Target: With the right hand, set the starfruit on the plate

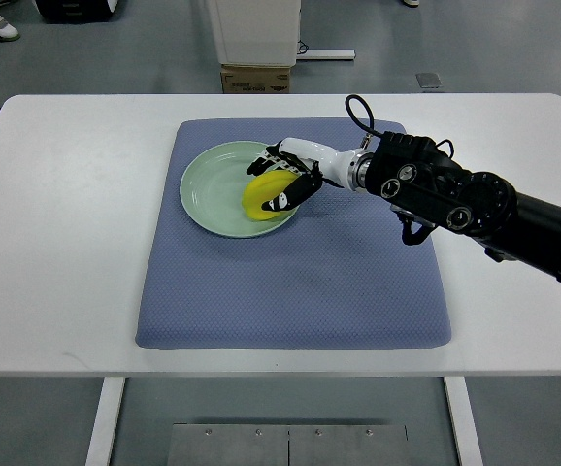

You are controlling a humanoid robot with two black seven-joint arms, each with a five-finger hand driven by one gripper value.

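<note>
Top view: right hand [285, 180] fingers curled around starfruit [264, 196] over plate [213, 189].

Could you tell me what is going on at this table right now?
The right robot hand is reaching in over the pale green plate, its fingers closed around a yellow starfruit. The fruit sits at the plate's right side and has not been let go yet. The plate rests on a blue mat on the white table. The left arm is out of view.
</note>
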